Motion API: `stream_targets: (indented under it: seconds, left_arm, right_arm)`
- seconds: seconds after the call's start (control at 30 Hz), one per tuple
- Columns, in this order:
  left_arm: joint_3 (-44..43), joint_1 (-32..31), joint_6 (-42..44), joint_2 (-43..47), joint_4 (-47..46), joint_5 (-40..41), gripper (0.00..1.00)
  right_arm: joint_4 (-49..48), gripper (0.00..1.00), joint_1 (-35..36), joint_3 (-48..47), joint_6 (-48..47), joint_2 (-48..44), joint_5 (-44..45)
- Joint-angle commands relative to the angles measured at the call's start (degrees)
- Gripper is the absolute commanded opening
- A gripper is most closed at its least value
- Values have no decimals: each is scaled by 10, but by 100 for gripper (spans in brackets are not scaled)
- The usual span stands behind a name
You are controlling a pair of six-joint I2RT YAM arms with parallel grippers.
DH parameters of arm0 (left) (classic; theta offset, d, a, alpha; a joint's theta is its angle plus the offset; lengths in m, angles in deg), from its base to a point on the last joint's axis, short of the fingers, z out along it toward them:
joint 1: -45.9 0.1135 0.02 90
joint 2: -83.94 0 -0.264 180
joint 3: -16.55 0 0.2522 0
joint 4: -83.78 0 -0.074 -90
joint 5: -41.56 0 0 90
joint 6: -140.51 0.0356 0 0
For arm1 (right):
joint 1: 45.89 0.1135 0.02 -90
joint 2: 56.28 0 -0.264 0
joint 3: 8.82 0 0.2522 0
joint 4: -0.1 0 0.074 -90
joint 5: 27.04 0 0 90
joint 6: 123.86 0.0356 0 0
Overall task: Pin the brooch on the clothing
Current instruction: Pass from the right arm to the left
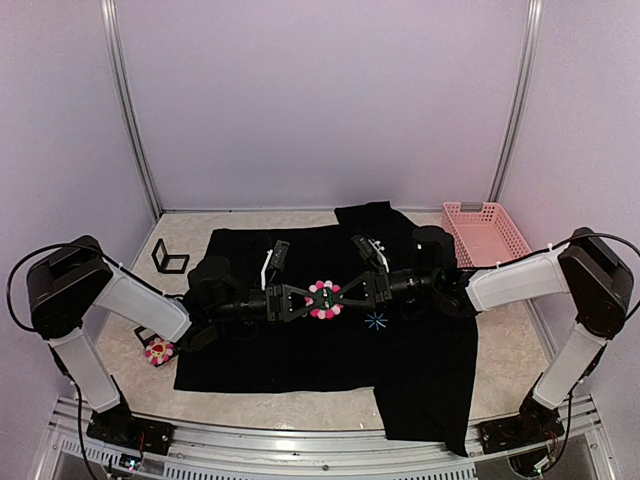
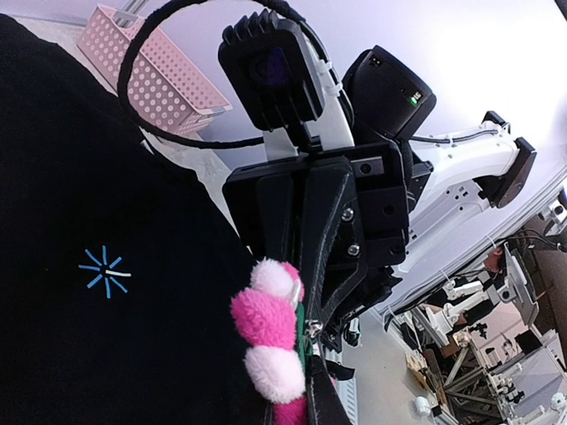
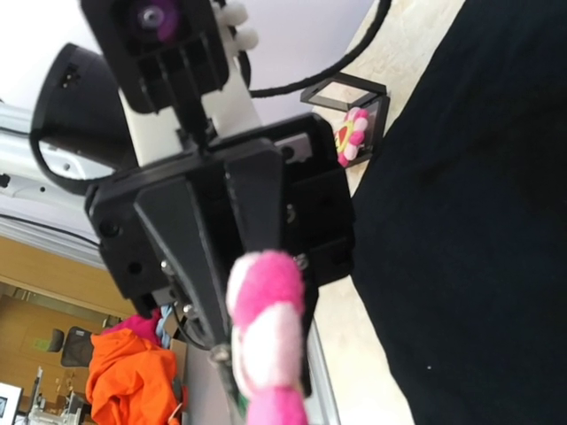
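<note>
The black T-shirt (image 1: 300,350) lies flat on the table, its light-blue starburst (image 1: 377,320) just right of centre. The pink and white brooch (image 1: 323,298) is held a little above the shirt, between both grippers. My left gripper (image 1: 303,299) comes in from the left and is shut on it. My right gripper (image 1: 346,295) comes in from the right, its fingertips closed on the brooch's other side. In the left wrist view the brooch (image 2: 270,328) shows edge on with its green back, right of the starburst (image 2: 104,270). In the right wrist view the brooch (image 3: 266,336) is blurred, close to the lens.
A second flower brooch (image 1: 159,350) lies off the shirt at the left, beside a small black stand (image 1: 146,335). Another black stand (image 1: 168,258) sits at the back left. A pink basket (image 1: 485,232) stands at the back right. One shirt sleeve hangs towards the front edge.
</note>
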Motion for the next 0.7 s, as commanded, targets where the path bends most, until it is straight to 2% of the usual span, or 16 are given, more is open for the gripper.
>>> stream_targets:
  seconds: [0.0, 0.23, 0.37, 0.53, 0.67]
  left_arm:
    - [-10, -4, 11, 8, -12, -14, 0]
    - [-8, -1, -2, 16, -12, -29, 0]
    - [-5, -1, 7, 26, -8, -35, 0]
    - [-12, -4, 31, 36, 11, -48, 0]
    - [-14, -5, 47, 43, 17, -63, 0]
  right_arm:
    - [-26, 0, 9, -11, 4, 4, -17]
    - [61, 20, 9, -28, -108, -19, -7]
    - [95, 41, 8, -26, -195, -38, 0]
    - [84, 68, 6, -18, -260, -53, -11]
    - [46, 72, 5, -19, -271, -48, -29]
